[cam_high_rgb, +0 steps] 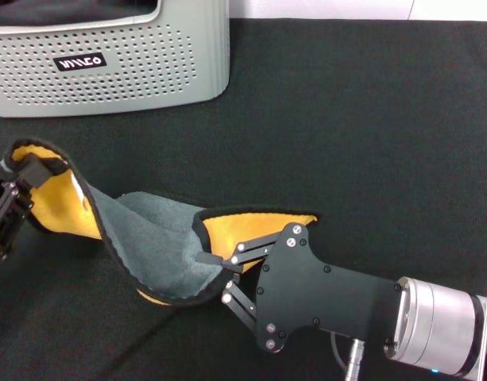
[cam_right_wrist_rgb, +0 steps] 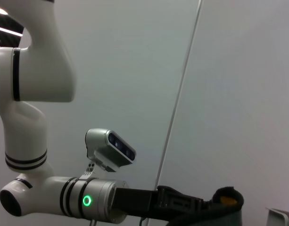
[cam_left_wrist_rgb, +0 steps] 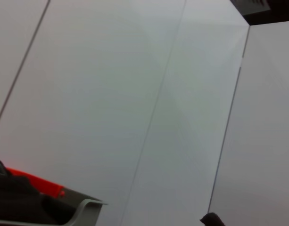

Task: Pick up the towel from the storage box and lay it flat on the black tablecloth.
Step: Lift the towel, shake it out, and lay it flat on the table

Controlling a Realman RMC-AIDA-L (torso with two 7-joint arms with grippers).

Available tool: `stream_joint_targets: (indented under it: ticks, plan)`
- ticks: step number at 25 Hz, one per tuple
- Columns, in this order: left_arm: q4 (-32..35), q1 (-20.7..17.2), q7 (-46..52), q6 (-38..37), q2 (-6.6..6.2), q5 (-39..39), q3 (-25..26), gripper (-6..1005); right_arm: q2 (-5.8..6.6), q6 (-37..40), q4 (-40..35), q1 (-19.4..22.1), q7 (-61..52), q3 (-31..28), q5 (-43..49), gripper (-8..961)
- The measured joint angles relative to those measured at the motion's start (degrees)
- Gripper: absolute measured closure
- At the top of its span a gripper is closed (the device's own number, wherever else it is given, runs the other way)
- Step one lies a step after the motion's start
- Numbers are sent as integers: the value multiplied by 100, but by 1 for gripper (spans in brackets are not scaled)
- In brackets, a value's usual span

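Nearest, the right claw (cam_high_rgb: 214,278) pinches one edge of the towel (cam_high_rgb: 148,230), which hangs twisted between both arms over the black tablecloth (cam_high_rgb: 362,135). The left claw (cam_high_rgb: 17,186) clamps the far corner. Lowered unevenly, the towel could land folded; the storage box (cam_high_rgb: 108,63) stands beyond.

The storage box (cam_high_rgb: 116,67) label (cam_high_rgb: 80,61) reads "MISCO", uncertainly.
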State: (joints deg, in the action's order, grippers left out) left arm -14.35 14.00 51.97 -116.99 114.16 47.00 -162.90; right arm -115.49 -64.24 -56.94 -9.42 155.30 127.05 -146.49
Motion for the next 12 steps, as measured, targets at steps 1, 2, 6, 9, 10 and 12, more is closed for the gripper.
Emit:
stream_joint_targets:
  ticks: [1, 2, 6, 9, 10, 12]
  plan:
    - [2, -31, -1, 0, 0, 10, 1, 974, -1, -3, 9, 0, 30, 10, 3, 936]
    - [3, -69, -1, 0, 0, 14, 3, 974, 0, -8, 14, 1, 29, 0, 2, 936]
    - [-1, -229, -2, 3, 1, 17, 3, 973, 3, -52, 32, 36, -46, -80, -48, 935]
    - [-12, -371, -15, 5, 20, 20, 0, 973, 12, -176, 37, 54, -108, -146, -56, 935]
    - [-11, -400, -22, 5, 24, 20, 0, 973, 12, -176, 37, 54, -108, -146, -56, 935]
    - [-8, -460, -30, 3, 29, 19, -1, 973, 16, -302, 58, 120, -298, -329, -65, 935]
